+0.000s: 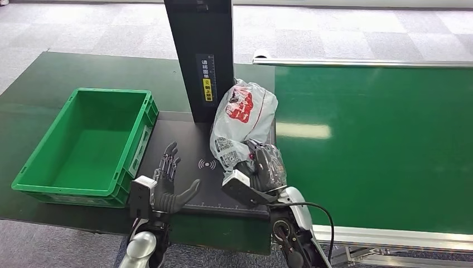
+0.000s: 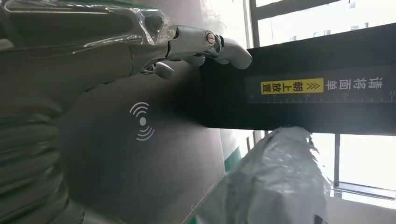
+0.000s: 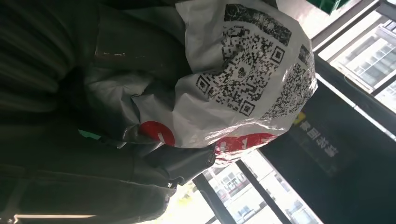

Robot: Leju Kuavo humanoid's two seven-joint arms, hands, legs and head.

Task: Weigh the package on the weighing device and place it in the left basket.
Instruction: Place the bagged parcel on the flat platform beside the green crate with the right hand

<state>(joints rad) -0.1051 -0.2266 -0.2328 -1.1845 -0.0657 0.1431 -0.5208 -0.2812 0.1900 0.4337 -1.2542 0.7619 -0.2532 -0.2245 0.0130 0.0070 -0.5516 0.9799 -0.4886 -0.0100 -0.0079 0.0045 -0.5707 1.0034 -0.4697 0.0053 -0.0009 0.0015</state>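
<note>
Head view: crinkled white package (image 1: 241, 120), red print, QR codes, in right robot hand (image 1: 262, 167); left robot hand (image 1: 167, 178) spread, empty.

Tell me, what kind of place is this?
Probably a parcel-sorting station: a green conveyor belt, a black weighing platform with a scanner post, and a green crate for the white package.

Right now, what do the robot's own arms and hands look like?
Both arms are silver metal near the bottom of the head view. The left hand is dark grey with slim black fingers and a pale grey wrist block. The right hand looks dark and glossy, with a black cable looping beside its forearm.
</note>
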